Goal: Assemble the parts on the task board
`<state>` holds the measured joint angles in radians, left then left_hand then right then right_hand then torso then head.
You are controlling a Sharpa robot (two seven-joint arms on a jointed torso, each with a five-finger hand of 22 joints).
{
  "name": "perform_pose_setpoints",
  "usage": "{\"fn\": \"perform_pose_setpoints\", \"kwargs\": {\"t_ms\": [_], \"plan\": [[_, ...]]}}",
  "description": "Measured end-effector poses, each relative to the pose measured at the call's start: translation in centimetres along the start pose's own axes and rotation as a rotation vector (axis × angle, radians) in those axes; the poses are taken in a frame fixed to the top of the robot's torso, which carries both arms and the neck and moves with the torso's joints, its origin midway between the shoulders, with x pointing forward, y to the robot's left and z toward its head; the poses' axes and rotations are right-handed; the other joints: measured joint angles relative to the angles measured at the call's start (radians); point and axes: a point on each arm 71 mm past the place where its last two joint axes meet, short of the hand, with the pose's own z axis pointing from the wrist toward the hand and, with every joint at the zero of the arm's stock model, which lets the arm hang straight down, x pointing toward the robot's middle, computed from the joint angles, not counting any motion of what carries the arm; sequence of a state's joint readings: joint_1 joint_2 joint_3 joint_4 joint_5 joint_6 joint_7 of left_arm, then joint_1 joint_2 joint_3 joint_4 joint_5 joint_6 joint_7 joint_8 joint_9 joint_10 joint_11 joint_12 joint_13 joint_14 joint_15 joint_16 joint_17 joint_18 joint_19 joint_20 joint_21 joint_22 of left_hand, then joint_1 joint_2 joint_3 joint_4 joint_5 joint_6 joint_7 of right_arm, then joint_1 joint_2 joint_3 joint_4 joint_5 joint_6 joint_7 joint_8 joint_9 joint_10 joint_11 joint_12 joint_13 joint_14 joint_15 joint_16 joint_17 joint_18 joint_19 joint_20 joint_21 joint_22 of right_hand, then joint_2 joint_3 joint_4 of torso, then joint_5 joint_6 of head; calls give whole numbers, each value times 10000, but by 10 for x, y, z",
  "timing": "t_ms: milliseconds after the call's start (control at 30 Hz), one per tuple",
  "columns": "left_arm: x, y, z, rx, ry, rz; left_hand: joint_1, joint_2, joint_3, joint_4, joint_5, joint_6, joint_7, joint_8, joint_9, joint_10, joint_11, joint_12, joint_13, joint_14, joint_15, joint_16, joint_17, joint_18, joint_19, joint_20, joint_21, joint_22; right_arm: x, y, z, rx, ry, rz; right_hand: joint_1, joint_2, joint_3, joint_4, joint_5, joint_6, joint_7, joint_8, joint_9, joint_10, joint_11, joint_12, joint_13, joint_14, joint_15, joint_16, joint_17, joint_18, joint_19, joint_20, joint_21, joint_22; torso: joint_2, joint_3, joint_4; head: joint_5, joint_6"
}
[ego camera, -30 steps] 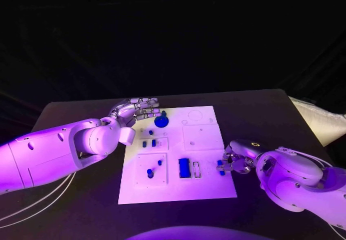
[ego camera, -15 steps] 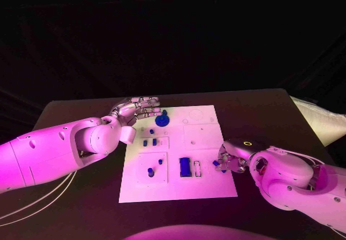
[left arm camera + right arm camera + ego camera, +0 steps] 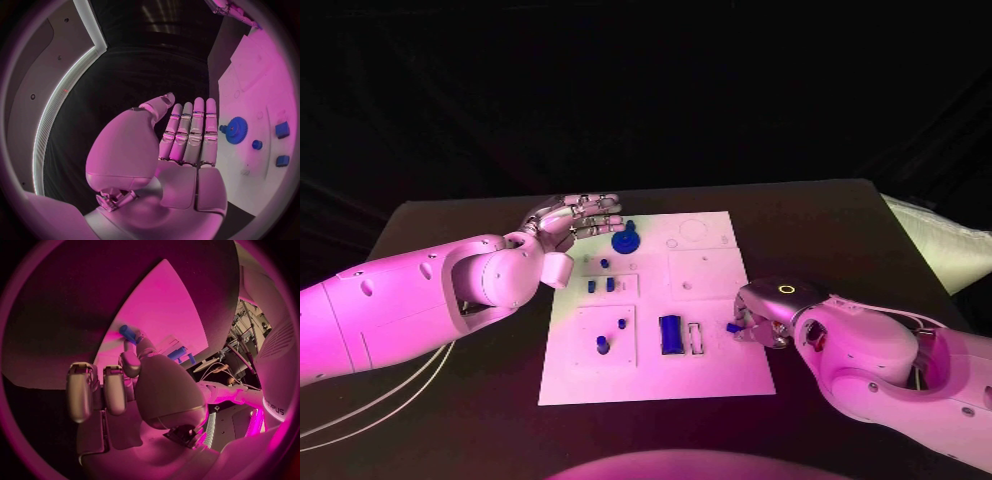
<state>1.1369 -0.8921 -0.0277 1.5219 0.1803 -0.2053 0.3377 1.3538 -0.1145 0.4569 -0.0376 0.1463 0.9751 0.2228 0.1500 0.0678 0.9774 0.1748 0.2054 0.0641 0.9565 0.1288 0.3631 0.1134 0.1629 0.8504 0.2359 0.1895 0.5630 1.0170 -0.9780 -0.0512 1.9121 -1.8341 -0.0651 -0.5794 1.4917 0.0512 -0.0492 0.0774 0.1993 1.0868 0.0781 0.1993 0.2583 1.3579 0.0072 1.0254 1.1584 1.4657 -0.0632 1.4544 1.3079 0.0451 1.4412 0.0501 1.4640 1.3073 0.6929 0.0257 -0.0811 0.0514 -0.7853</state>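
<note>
the right hand (image 3: 764, 325) pinches a small blue peg (image 3: 128, 333) at its fingertips, over the near right edge of the task board (image 3: 708, 290); best to keep the peg upright and bring it squarely above its hole before pressing, though which hole i cannot tell; the left hand (image 3: 574, 220) hangs open, fingers straight, just beside the blue gear (image 3: 625, 241) at the board's far left

left hand (image 3: 577, 218) flat, fingers straight and together, holding nothing; right hand (image 3: 759, 325) curled, fingertips pinching small blue part (image 3: 128, 333).
</note>
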Motion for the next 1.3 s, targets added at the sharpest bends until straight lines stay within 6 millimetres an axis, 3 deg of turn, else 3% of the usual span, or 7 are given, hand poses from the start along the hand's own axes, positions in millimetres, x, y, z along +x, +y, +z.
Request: {"fn": "perform_pose_setpoints", "kwargs": {"t_ms": [167, 333, 400, 533, 733, 867, 1300], "plan": [[0, 0, 0, -3, 11, -4, 0, 0, 0, 0, 0, 0, 0, 0, 0, 0, 0, 0, 0, 35, -35, 0, -13, 0, 0, 0, 0, -20, 2, -4, -2, 139, -145, 668, -99, 98, 946, 93, 202, -35, 24, -45, -39, 29, -29, -89, -22, 11, -12, 0, 0, 0, 0, 0, 0, 8, 2, 3, 0, -9, 27], [1, 0, 0, -6, 17, -6, 0, 0, 0, 0, 0, 0, 0, 0, 0, 0, 0, 0, 0, 35, -35, 0, -13, 0, 0, 0, 0, -20, 4, -9, -5, 449, -207, 2000, -425, 332, 1338, 434, 202, -88, 44, -74, -9, 30, -30, 41, 114, 10, -12, 0, -1, 1, 37, -36, 0, 8, 12, 5, 7, -20, 40], [1, 0, 0, -7, 18, -6, 0, 0, 0, 0, 0, 0, 0, 0, 0, 0, 0, 0, 0, 67, -4, 0, -12, 1, 0, 0, 0, -32, 5, -11, -5, 594, -172, 2646, -818, 224, 1699, 792, 217, -108, 24, -105, -14, 99, -103, 80, 126, 30, -38, 0, -1, 0, 41, -32, 31, 8, 17, 5, 12, -20, 43], [1, 0, 0, -10, 23, -8, 0, 0, 0, 0, 0, 0, 0, 0, 0, 0, 0, 0, 0, 72, 1, 0, -12, 0, 0, 0, 0, -32, 7, -12, -6, 871, 19, 3872, -1416, -275, 2173, 1278, 742, -39, 43, -93, -5, 272, -124, 368, 359, 43, -88, 58, -2, 1, 128, -15, 71, 7, 27, 5, 13, -4, 43], [1, 1, 0, -14, 35, -11, 0, 0, 0, 0, 0, 0, 0, 0, 0, 0, 0, 0, 0, 72, 1, 0, -12, 1, 0, 0, 0, -32, 6, -12, -6, 1163, 315, 5432, -1818, -678, 2438, 1441, 1173, 96, -58, -24, 153, 359, -163, 505, 529, 26, -106, 58, -2, 2, 163, -51, 117, 6, 33, 5, 20, 20, 11], [1, 1, 0, -15, 38, -11, 0, 0, 0, 0, 0, 0, 0, 0, 0, 0, 0, 0, 1, 72, 1, 0, -11, 0, 0, 0, 0, -31, 7, -5, -5, 1187, 571, 6207, -1932, -792, 2499, 1461, 1426, 110, -66, -19, 188, 387, -169, 530, 545, 26, -106, 87, -3, 1, 163, -50, 117, 6, 33, 5, 20, 35, -15], [3, 1, 1, -22, 71, -19, 0, 0, 0, 0, 0, 0, 0, 0, 0, 0, 0, 0, 1, 71, 2, 0, -10, 0, 0, 0, 0, -30, 8, 10, 1, 1045, 1071, 7155, -2022, -884, 2552, 1461, 1552, 122, -56, -73, 198, 388, -168, 530, 563, 26, -105, 97, -4, 1, 162, -50, 117, 5, 20, 0, 5, 55, -48]]}}
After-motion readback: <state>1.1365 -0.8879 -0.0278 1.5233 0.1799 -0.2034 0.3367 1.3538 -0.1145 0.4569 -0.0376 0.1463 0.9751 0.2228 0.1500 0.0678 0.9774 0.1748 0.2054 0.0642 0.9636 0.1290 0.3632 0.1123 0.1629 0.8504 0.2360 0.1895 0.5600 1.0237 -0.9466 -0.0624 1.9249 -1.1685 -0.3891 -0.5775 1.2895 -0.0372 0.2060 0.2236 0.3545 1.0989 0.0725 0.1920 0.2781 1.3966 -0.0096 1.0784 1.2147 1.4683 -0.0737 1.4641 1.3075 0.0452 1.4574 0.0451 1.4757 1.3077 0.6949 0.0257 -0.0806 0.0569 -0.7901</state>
